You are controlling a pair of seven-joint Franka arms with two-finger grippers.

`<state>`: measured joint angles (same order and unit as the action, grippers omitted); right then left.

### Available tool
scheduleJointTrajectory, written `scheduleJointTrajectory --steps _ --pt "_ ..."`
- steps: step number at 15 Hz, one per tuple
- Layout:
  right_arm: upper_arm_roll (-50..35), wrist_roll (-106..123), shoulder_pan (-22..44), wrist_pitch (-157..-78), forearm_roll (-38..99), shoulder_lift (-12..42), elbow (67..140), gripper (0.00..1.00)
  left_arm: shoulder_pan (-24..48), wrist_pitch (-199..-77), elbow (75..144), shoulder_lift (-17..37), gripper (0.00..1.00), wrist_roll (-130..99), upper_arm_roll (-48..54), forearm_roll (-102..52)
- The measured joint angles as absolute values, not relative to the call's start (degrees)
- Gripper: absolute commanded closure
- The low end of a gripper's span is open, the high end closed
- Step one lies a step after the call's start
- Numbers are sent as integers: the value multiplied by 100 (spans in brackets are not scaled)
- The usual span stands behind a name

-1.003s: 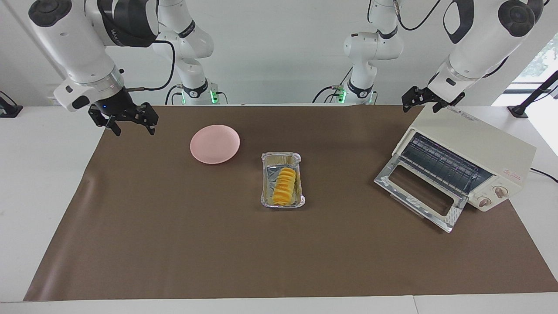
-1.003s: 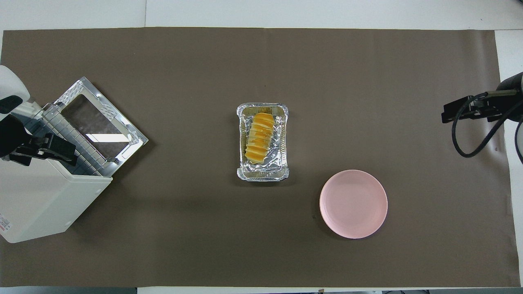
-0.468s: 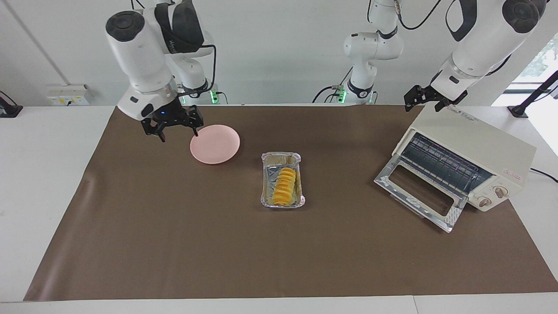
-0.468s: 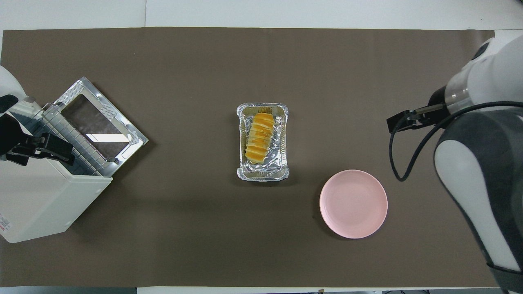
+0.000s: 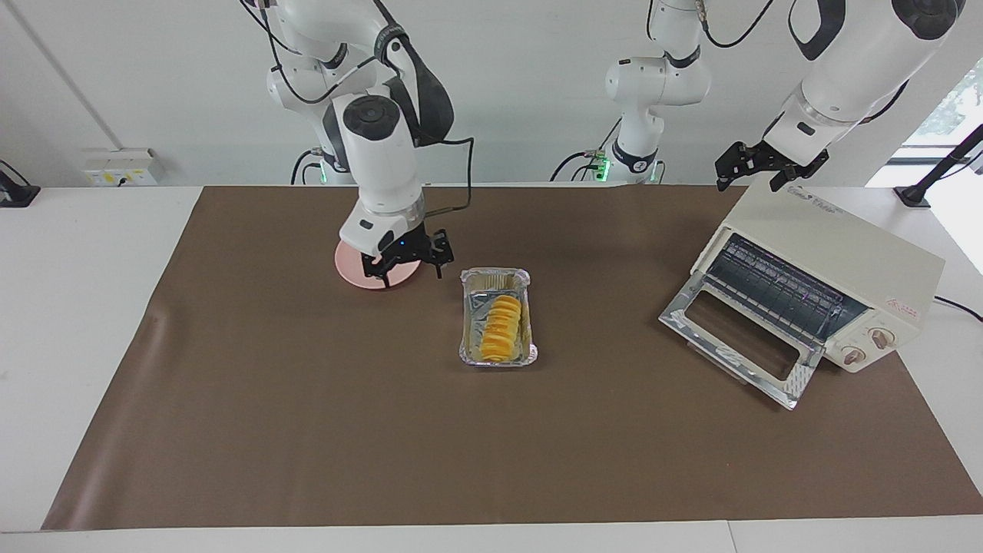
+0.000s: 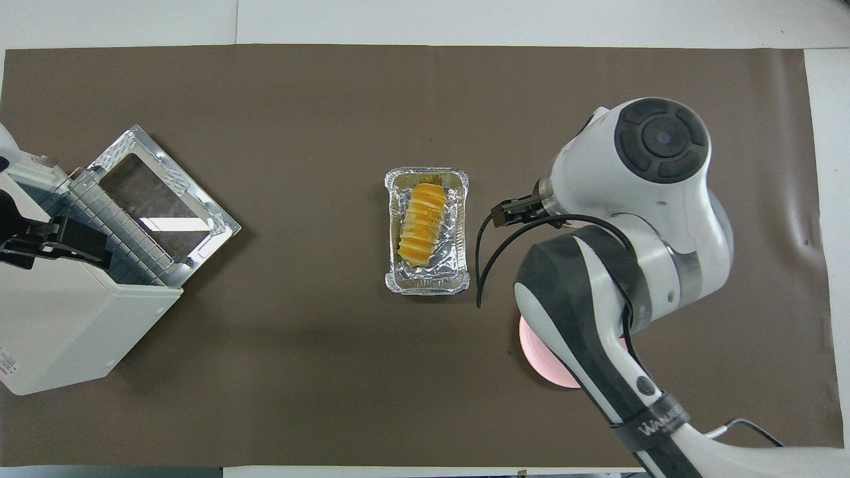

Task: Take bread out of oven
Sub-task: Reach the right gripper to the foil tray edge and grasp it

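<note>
Both jaws stand wide and empty: right gripper [image 5: 409, 265] over the mat near the pink round plate, beside the golden ridged bread [image 5: 501, 329] in its silver foil tray [image 5: 470, 279] on open brown mat [image 5: 307, 430], left gripper [image 5: 764, 170] over the cream-white oven [image 5: 845, 253].

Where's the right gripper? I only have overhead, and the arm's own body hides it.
Observer: In the facing view, the right gripper hangs over the mat in front of the pink plate, beside the foil tray.
Operator: Holding anything?
Observer: No. Its jaws are open and empty. The bread lies in the tray.
Operator: Anything on the oven rack?
Observer: The facing view looks into the oven over its dropped door, and the wire rack is bare.
</note>
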<state>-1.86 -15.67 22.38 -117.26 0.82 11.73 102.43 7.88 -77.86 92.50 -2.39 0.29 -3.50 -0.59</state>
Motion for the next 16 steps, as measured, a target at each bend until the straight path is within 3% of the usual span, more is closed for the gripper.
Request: scheduleJointTrajectory --steps 8,12,13,14,16 --pt "-184 -2618 2695 -12299 94 2071 9965 0 788 -7786 9250 -239 0 29 -350 -59" --pt "-184 -2976 2717 -12658 248 2274 10108 0 788 -7786 9250 -239 0 29 -350 -59" --pt "-184 -2998 2717 -12766 377 2284 10186 8 788 -7786 9250 -239 0 29 -350 -59" --pt "-181 -3001 2717 -12845 456 2285 10262 33 788 -7786 9250 -239 0 29 -350 -59" --pt "-176 -3012 2717 -12885 511 2284 10354 63 788 -7786 9250 -239 0 29 -350 -59"
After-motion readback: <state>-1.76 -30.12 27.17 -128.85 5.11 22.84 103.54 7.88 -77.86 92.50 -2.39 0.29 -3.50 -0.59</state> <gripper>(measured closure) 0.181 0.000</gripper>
